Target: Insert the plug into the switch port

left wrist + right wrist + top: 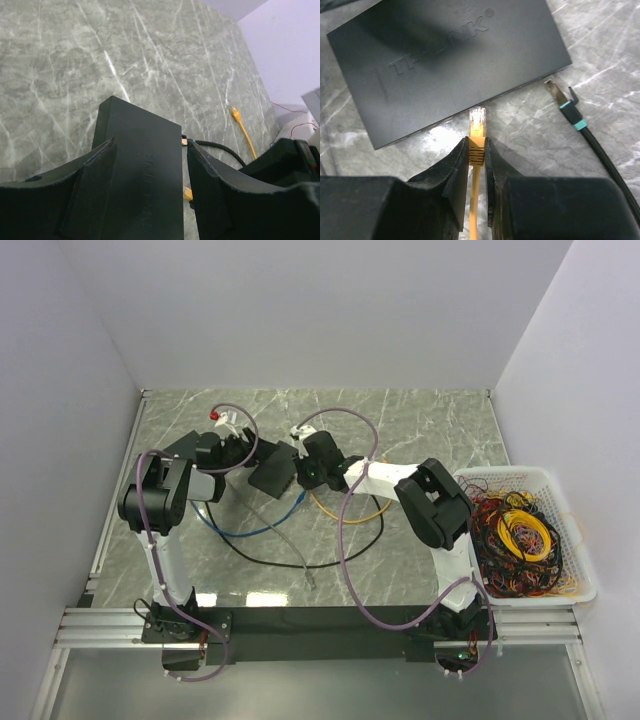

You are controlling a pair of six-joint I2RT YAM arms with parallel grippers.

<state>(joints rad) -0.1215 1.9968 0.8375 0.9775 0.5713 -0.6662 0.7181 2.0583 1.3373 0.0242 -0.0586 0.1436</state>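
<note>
The counter (420,420) is grey-green marble-patterned stone with pale veins, and white walls stand on three sides. At the left, the matt black left fingers (95,190) stand wide on either side of the switch (140,165). One lies against its side and the other sits just off its edge, so I cannot tell whether they really grip it. The switch is a flat, oblong, dark-grey box with a smooth satin lid and square corners. "TP-LINK" is embossed across the lid in raised letters of the same grey. The long face that carries the switch port turns toward the right arm, but the sockets themselves are hidden.

Just short of that face is the plug (478,119), a small clear plastic tip with fine metal contacts, pointing at the lower edge. The right fingers (455,175) are closed tight on the ribbed orange-yellow boot behind it, and the thin cable (474,210) runs back between them.

Right of the plug, a braided black cable (600,150) lies on the stone, its tip banded in teal. At the far right, a white slotted plastic basket (590,590) holds tangled red, yellow and black wires.
</note>
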